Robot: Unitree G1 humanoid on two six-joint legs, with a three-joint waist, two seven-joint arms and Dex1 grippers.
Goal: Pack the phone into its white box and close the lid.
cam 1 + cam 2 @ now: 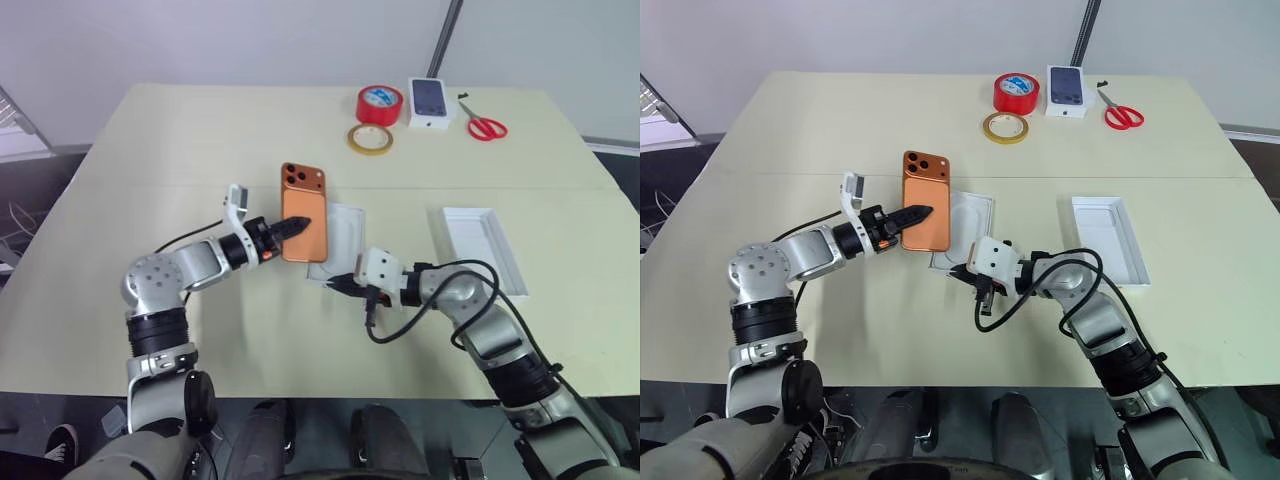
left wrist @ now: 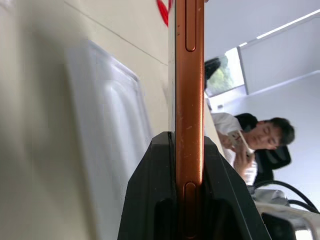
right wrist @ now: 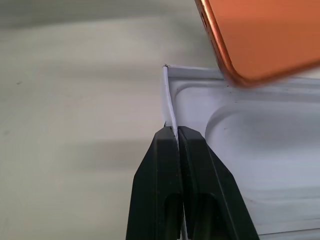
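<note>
The left gripper (image 1: 292,228) clamps the orange phone (image 1: 303,212) over the white box (image 1: 340,240), whose near wall the right gripper (image 3: 176,131) pinches, likely steadying it; the lid (image 1: 483,246) waits on the surface (image 1: 200,130).
</note>
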